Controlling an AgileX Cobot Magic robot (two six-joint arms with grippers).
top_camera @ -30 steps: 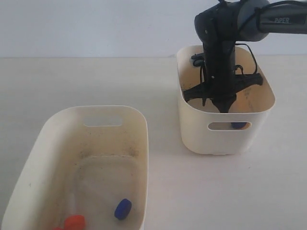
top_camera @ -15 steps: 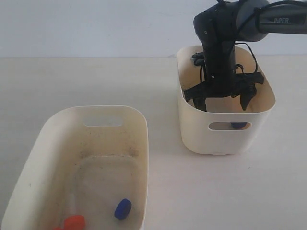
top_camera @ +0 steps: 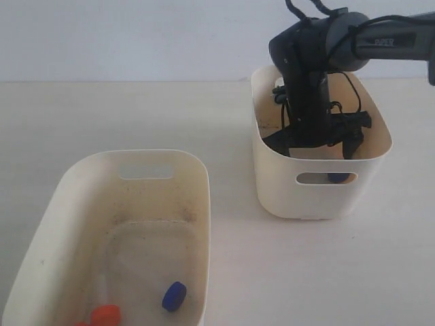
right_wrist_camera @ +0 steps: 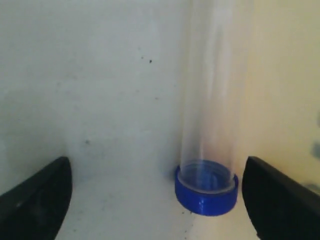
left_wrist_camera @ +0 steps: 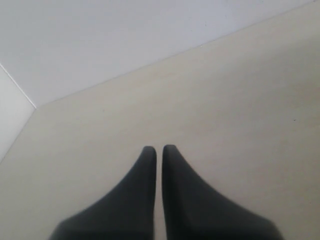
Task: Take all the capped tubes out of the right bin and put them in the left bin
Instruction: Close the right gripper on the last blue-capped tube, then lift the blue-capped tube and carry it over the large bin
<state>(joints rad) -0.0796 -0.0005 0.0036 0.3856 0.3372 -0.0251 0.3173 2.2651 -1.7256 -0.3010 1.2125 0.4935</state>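
Nearest, at about 7 o'clock on the tabletop [top_camera: 102,115], the left bin [top_camera: 194,197] holds at least three capped tubes on its speckled floor: two with orange-red caps [top_camera: 105,314] at the near end, and one with a dark blue cap [top_camera: 174,296] just beside them toward 3 o'clock. Farther off, at about 2 o'clock, the right bin [top_camera: 272,183] has the right hand [top_camera: 317,144] lowered inside it, fingers spread wide and pinching nothing. The last blue-capped tube [right_wrist_camera: 207,185] sits by that bin's inner wall, between the spread fingertips [right_wrist_camera: 35,200] and touching neither; its cap [top_camera: 338,178] shows through the near handle cutout. The left hand [left_wrist_camera: 159,152] hangs over bare tabletop with its fingers pressed together, holding nothing.
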